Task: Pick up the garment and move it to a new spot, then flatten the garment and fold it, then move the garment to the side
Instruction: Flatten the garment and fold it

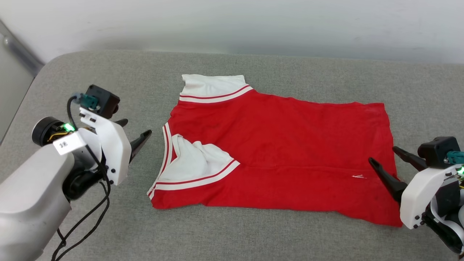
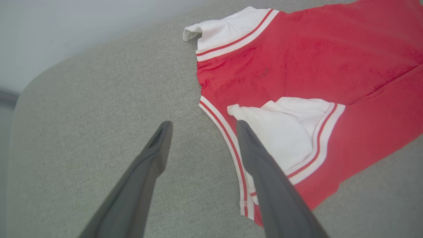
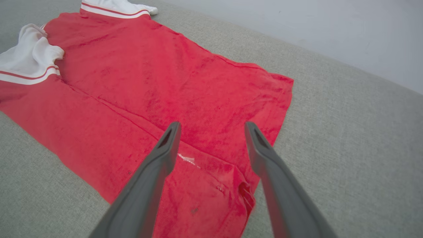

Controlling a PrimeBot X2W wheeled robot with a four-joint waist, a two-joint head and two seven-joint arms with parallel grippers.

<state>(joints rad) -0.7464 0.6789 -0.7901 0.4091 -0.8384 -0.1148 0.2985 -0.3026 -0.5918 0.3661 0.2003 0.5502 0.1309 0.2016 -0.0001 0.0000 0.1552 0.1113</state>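
My left gripper (image 1: pixel 137 127) stands open and empty, both fingers spread over bare grey worktop (image 1: pixel 108 72). In the head view its farther finger is half hidden behind the white wrist housing. In my left wrist view, the finger (image 2: pixel 264 172) at 3 o'clock covers part of the striped trim.

My right gripper (image 1: pixel 383 154) is also open and holds nothing, its tips over the hem corner. I cannot tell whether they touch the cloth. That arm is cut off by the picture's edge at 3 o'clock.

The garment (image 1: pixel 282 145) lies flat mid-worktop between the two grippers, left gripper at its 9 o'clock, right at its 4 o'clock. It runs out of my left wrist view at 3 o'clock and out of my right wrist view at 9 and 6 o'clock.

Count: one garment and two white sleeves, one sleeve (image 1: pixel 214 87) sticking out at 11 o'clock and one crumpled sleeve (image 1: pixel 195 159) lying on the red body. There is one small white mark (image 1: pixel 359 176) near the hem, too small to make out.
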